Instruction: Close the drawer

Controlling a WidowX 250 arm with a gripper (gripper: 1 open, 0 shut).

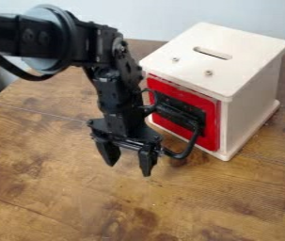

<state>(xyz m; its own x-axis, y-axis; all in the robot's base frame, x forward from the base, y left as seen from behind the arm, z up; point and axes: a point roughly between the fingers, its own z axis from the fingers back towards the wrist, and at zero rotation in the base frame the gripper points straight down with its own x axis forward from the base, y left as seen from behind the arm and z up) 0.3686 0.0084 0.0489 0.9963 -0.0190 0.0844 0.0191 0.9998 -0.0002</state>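
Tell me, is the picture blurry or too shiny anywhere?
In the camera view, the wooden box looks bright and pale on top, its slot still readable; the black gripper is so dark that small parts blend together; the tabletop shows its grain, slightly soft.

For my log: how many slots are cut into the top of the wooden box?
1. The single slot runs across the top panel of the pale wooden box, toward its rear edge. The whole panel shows, so none is hidden there.
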